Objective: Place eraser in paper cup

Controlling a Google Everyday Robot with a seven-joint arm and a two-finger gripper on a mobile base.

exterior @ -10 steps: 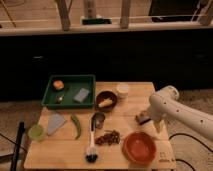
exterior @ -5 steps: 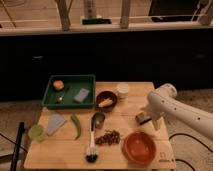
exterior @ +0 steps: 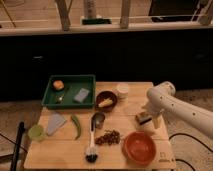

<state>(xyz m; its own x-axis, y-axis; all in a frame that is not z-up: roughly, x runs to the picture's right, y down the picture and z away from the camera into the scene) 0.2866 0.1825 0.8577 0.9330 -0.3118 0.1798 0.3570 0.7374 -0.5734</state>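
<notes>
The eraser [exterior: 143, 119], a small block with a dark top and a pale underside, is at the right side of the wooden table [exterior: 65, 150]. My gripper [exterior: 146, 120] hangs from the white arm [exterior: 172, 106] that comes in from the right. It is down at the eraser and partly covers it. The cream-white paper cup [exterior: 122, 90] stands upright at the back of the table, up and to the left of the gripper, next to the brown bowl [exterior: 106, 99].
A green tray [exterior: 69, 102] at the back left holds an orange item and a grey-blue block [exterior: 81, 95]. A metal cup [exterior: 98, 120], a brush [exterior: 91, 149], dark grapes [exterior: 107, 137], a green chili [exterior: 76, 126], a grey sheet [exterior: 56, 122] and a light green cup [exterior: 36, 132] are also on the table. An orange-red bowl [exterior: 138, 147] sits just in front of the gripper.
The arm has shifted slightly left over the eraser. The other objects have not moved.
</notes>
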